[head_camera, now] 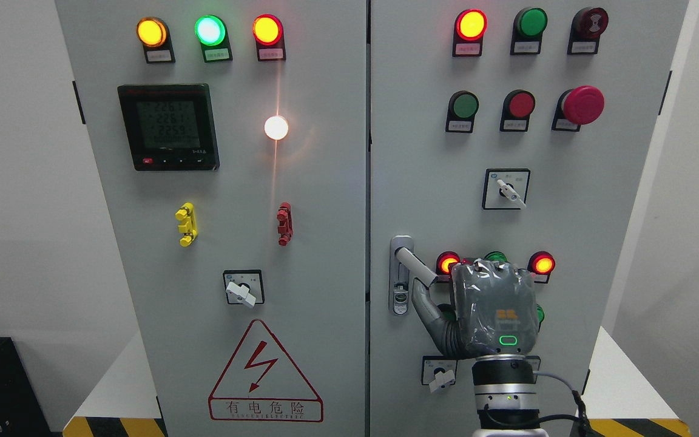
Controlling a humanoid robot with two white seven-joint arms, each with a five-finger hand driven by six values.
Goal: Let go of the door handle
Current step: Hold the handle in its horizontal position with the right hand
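An electrical test lab: a grey control cabinet (325, 200) with lit indicator lamps (210, 30).

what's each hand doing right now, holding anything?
Right hand: closed, thumb extended just under the door handle, not gripping it.
Left hand: not in view.
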